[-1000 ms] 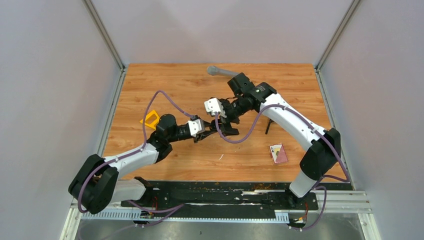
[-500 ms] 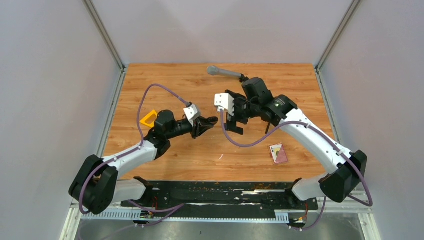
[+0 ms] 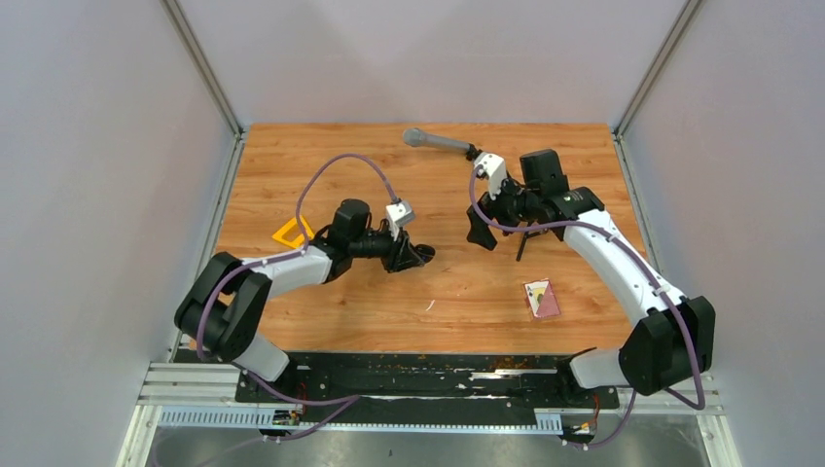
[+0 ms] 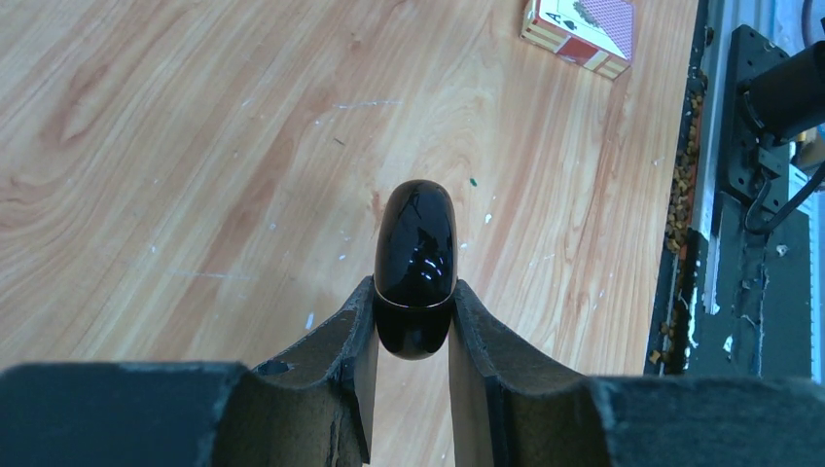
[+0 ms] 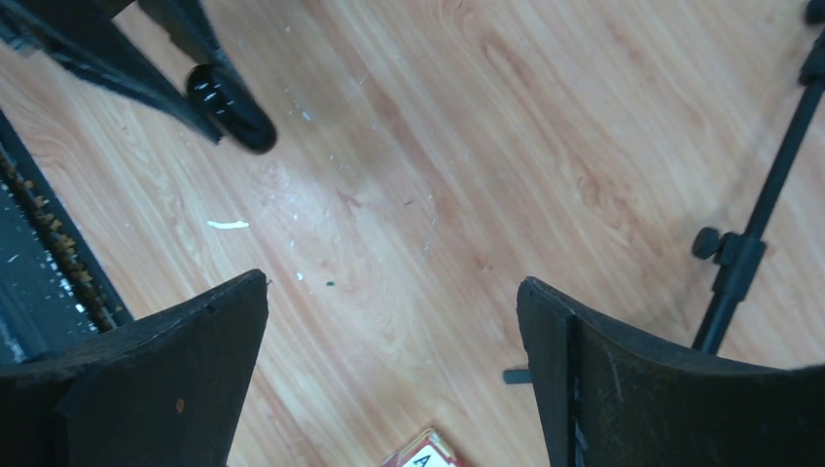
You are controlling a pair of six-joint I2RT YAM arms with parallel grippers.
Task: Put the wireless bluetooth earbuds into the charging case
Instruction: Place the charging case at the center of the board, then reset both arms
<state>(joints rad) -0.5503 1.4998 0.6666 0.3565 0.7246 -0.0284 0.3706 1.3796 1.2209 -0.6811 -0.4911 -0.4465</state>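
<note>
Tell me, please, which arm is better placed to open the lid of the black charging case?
The right, probably. The left pincer is shut on the closed black charging case, so it cannot open it itself; the right pincer is open and empty, with the case in view.

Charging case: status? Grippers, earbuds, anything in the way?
Left gripper shut on the black case, lid looks closed. Right gripper open, empty. No earbuds in view. Card box off to the side.

The glossy black oval plastic charging case (image 4: 415,258) bears a thin pale seam line. The wood-grain tabletop (image 4: 175,146) is orange-brown, flecked white. The small cardboard card box (image 4: 581,29) is red-patterned.
</note>
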